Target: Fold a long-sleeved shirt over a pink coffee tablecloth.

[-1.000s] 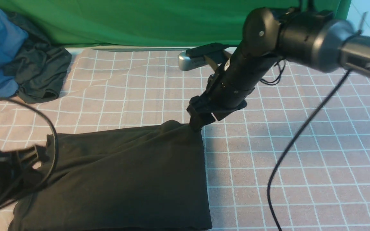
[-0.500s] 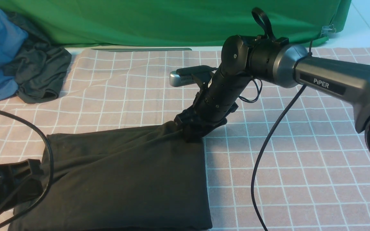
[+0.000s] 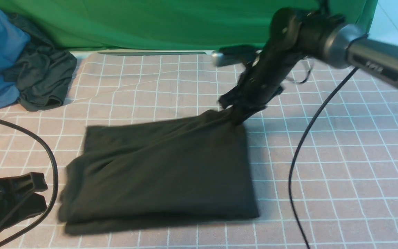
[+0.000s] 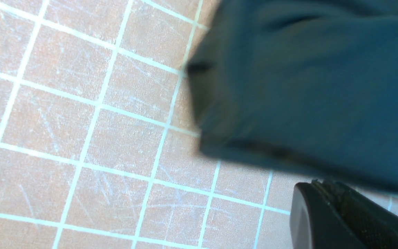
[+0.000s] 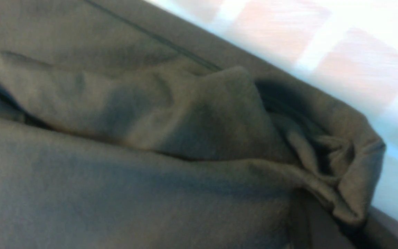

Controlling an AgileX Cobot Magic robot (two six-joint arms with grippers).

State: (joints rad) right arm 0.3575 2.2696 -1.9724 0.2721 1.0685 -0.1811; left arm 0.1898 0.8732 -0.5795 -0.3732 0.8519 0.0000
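Right end effector point(image 3: 237, 116) clamped the folded black cotton long-sleeved shirt's point(image 3: 164, 173) far-right corner and dragged it right and farther across the pink grid tablecloth point(image 3: 340, 166); left end effector point(image 3: 29, 195) stayed closed, empty. Repositioning, likely.

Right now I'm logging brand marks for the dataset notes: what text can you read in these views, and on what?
Right arm: pale lettering on its grey link, too blurred to read.
Long-sleeved shirt: no print or label showing.
Pink coffee tablecloth: white grid lines only, no text.
Both wrist views: no text.
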